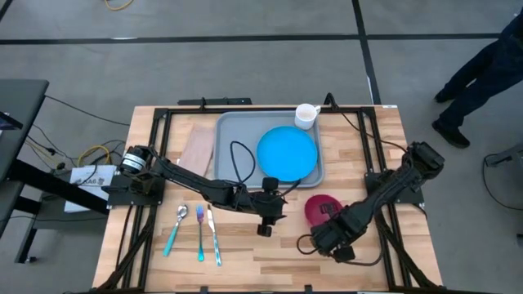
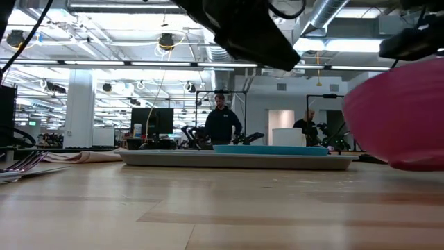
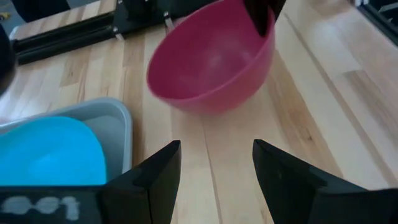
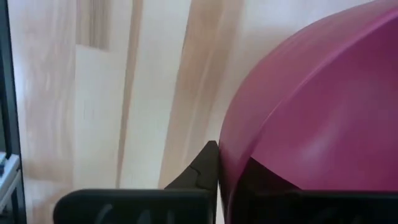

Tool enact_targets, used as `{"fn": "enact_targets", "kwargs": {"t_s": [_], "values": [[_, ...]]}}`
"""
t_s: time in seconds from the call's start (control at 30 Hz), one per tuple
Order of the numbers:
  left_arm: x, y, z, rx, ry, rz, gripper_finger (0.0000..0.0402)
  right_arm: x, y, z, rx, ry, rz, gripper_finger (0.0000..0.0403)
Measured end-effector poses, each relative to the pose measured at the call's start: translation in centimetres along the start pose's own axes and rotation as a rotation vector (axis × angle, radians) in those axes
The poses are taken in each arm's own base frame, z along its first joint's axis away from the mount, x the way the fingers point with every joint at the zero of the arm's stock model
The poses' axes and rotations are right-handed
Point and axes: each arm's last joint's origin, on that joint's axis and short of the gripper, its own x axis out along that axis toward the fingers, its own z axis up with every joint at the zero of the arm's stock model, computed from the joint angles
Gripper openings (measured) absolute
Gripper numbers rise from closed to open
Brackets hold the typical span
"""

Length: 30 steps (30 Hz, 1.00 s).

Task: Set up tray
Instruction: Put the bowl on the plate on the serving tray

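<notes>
The grey-blue tray (image 1: 237, 135) lies flat on the table's far middle and carries the round blue plate (image 1: 288, 153). A white cup (image 1: 306, 116) stands at the tray's far right corner. The magenta bowl (image 1: 320, 210) is off the tray's near right corner, also seen as the bowl (image 3: 211, 62) in the left wrist view. My right gripper (image 4: 227, 165) is shut on the bowl. My left gripper (image 3: 214, 168) is open and touches nothing. It hovers just off the tray's near edge, with its fingers pointing at the bowl. My right gripper pinches the bowl's rim (image 4: 231, 146), with one finger (image 4: 202, 165) outside the wall and the other inside. In the left wrist view the fingers (image 3: 261, 15) come down onto the rim from above. The bowl (image 2: 406, 118) is tilted and seems lifted just off the table.
A spoon (image 1: 177, 224), a fork (image 1: 200, 233) and a knife (image 1: 214, 237) lie side by side on the near left of the table. A tan napkin (image 1: 196, 147) lies left of the tray. A black cable (image 1: 239, 159) loops over the tray. People stand in the room beyond.
</notes>
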Motion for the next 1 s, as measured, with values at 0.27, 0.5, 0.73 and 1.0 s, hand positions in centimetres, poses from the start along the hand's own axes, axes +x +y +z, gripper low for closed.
{"fn": "enact_targets", "kwargs": {"t_s": [0.27,0.5,0.73,1.0], "values": [[0.0,0.0,0.1,0.029,-0.012,0.006,0.019,-0.9,-2.0,1.1,-0.018,-0.035,-0.062,0.0003],[0.1,0.7,-0.4,0.055,0.044,0.084,0.019,-1.2,-5.5,2.1,-0.003,-0.044,-0.099,0.0002],[-0.9,2.1,-0.3,0.057,0.086,0.092,0.019,-1.5,-9.5,2.6,0.015,-0.041,-0.11,0.0001],[-4.3,4.0,0.6,0.066,0.053,0.119,0.019,-3.6,-13.2,3.6,0.015,-0.108,-0.175,0.0001]]}}
